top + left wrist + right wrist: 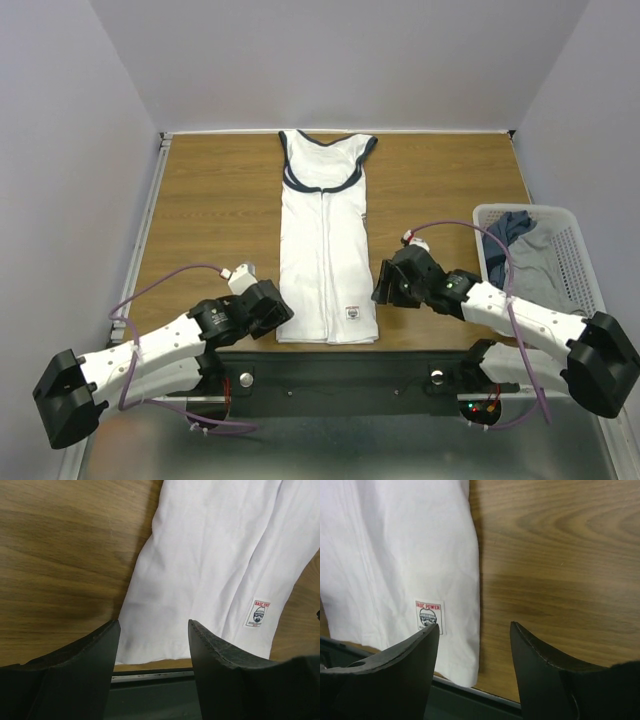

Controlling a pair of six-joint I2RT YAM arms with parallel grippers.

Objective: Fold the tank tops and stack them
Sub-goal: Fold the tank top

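Note:
A white tank top (pixel 325 240) with navy-edged neck and armholes lies flat in a long narrow strip down the middle of the table, hem toward me, a small label near its hem. My left gripper (pixel 278 310) stands open at the hem's left corner (pixel 131 650), nothing between its fingers. My right gripper (pixel 384 288) stands open beside the hem's right corner (pixel 462 672), also empty. More tank tops, grey (pixel 545 265) and dark blue (pixel 508 228), sit bunched in the basket.
A white plastic mesh basket (pixel 580 250) stands at the table's right edge, just behind my right arm. The dark mounting rail (pixel 340 375) runs along the near edge below the hem. Walls close in on three sides.

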